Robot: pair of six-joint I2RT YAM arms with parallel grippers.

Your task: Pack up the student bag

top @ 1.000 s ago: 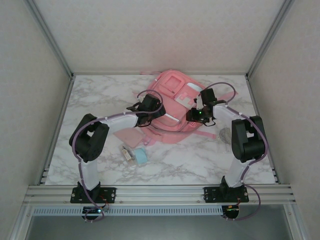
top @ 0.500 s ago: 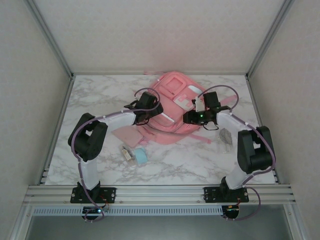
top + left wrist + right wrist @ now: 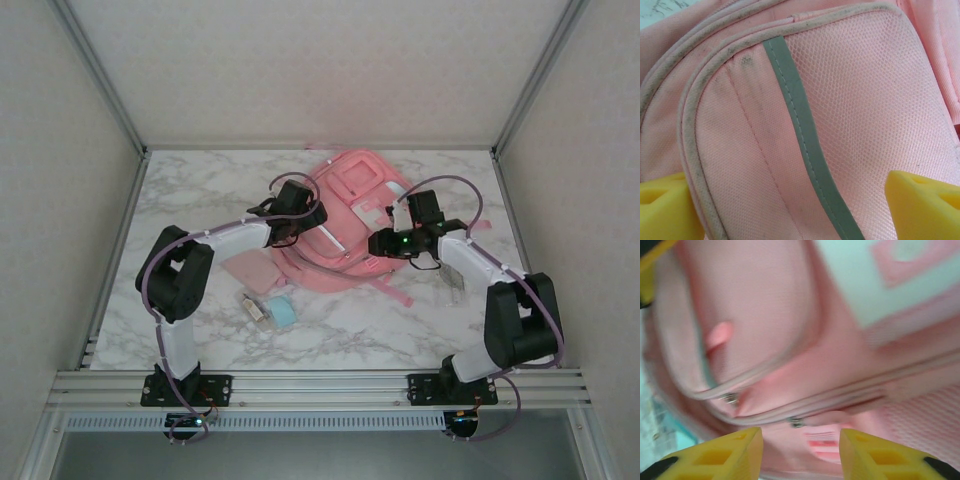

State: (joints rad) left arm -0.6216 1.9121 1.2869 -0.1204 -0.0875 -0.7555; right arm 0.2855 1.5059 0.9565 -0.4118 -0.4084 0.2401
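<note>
One student bag [image 3: 350, 190], pink and the largest thing in view, lies flat on the marble-patterned desk [image 3: 200, 190], toward the far middle, with its front pockets facing up. One pink strap [image 3: 398, 292] trails from its near edge toward the right arm.

Two arms reach in, one from each side. The left tool [image 3: 292, 218] sits over the bag's left edge. In the left wrist view the left tool [image 3: 790, 210] has its two yellow fingers [image 3: 662, 207] spread wide, at opposite edges of the picture. They hold nothing. Pink mesh fabric with one grey strip [image 3: 800, 130] and piped seams lies under the gap.

The right tool [image 3: 385, 240] is at the bag's right side. In the right wrist view the right tool [image 3: 800, 450] has its two yellow fingers [image 3: 715, 455] about half apart. Blurred pink fabric fills the gap, and I cannot tell whether any of it is pinched. Two small metal zip sliders [image 3: 730, 399] show along the curved seams just beyond the fingers.

On the desk nearer the left arm are three loose things. One is a flat pink pouch [image 3: 252, 272] just beside the bag's near-left corner. Closer in, one small pale bottle [image 3: 256, 308] lies touching one light-blue item [image 3: 281, 313]. One greyish thing [image 3: 455, 283], too small to make out, lies by the right arm.
</note>
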